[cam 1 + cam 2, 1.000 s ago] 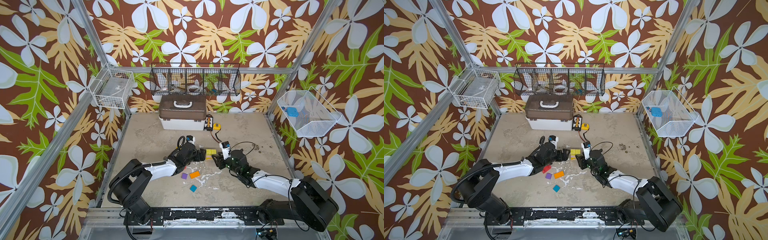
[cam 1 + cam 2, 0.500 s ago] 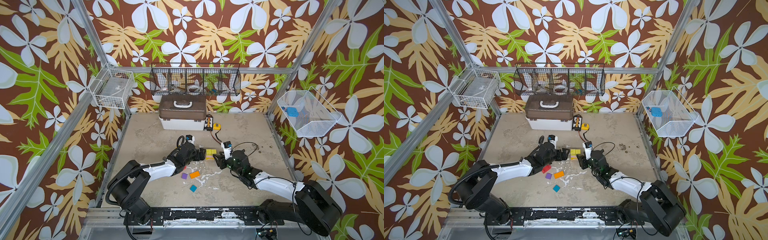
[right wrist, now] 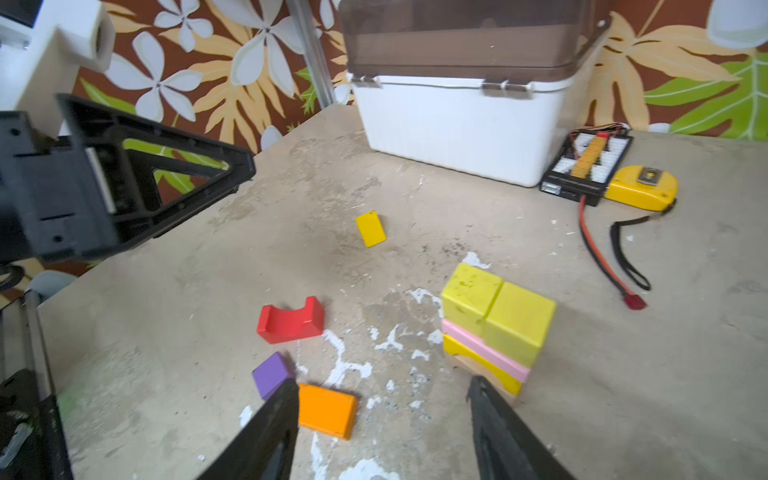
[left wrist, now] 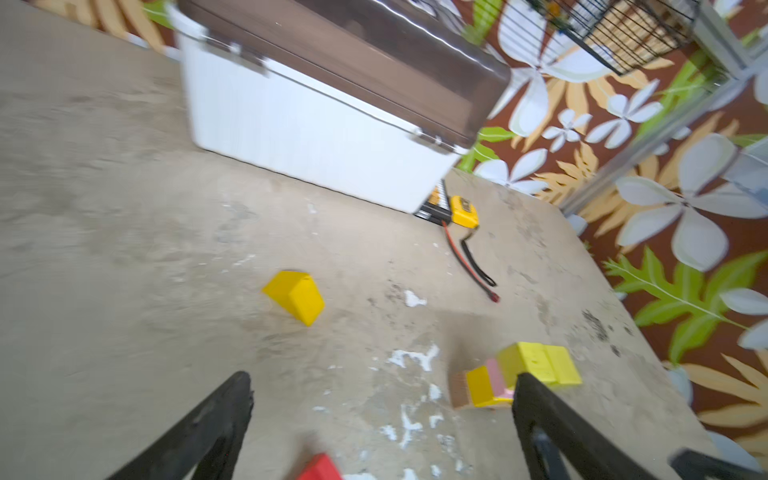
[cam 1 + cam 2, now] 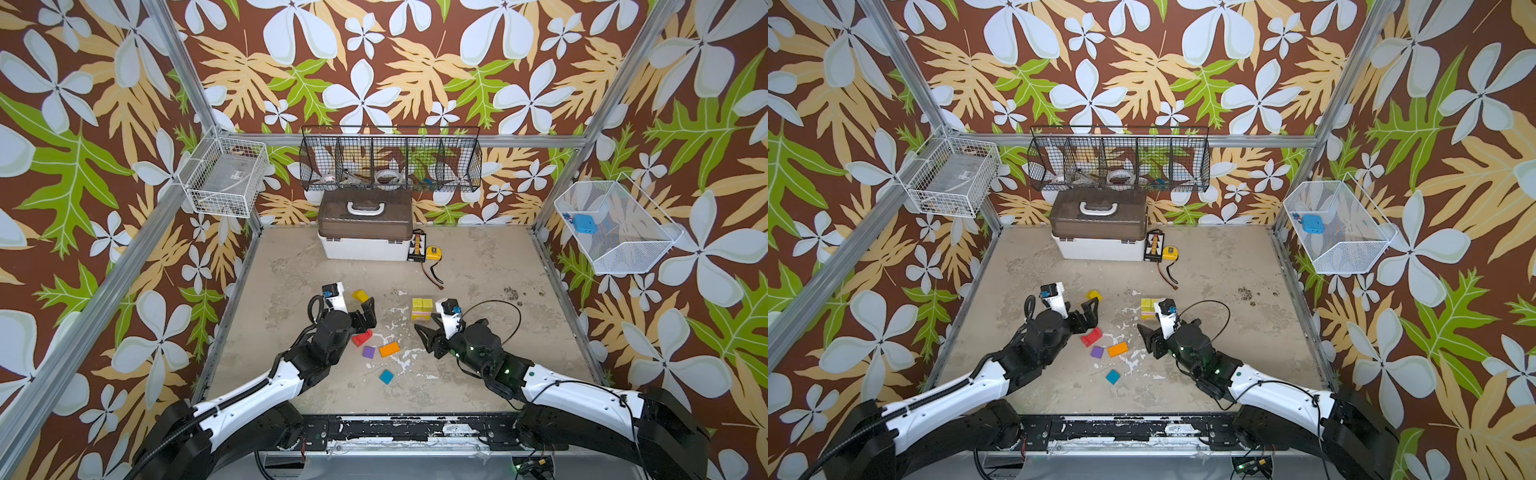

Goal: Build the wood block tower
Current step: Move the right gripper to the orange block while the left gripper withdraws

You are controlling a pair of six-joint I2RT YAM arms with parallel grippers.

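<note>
The tower (image 3: 494,328) had been let go and was left standing, short, mid-tabletop (image 5: 478,266). The left hand (image 4: 384,379) had been pulled aside, spread wide and empty. The right hand (image 3: 383,382) had been backed off, partly open and empty. Loose blocks (image 3: 328,409) and a red arch (image 3: 291,320) lay unplaced, so stacking was judged unfinished. The tabletop was scuffed and paint-flecked, and was walled by floral panels (image 5: 374,62).

Wood blocks counted: ten. Five make up the tower (image 3: 490,332) in front of the white box (image 5: 365,249): one plain wood block (image 4: 458,390), one yellow block (image 3: 478,362), one pink slab (image 3: 484,345), two lime-yellow cubes (image 3: 469,296). Five lie loose: one yellow wedge (image 5: 360,296), one red arch (image 5: 362,338), one purple cube (image 5: 368,352), one orange block (image 5: 389,349), one teal block (image 5: 386,376). Beside the box: one tape measure (image 5: 433,252).
</note>
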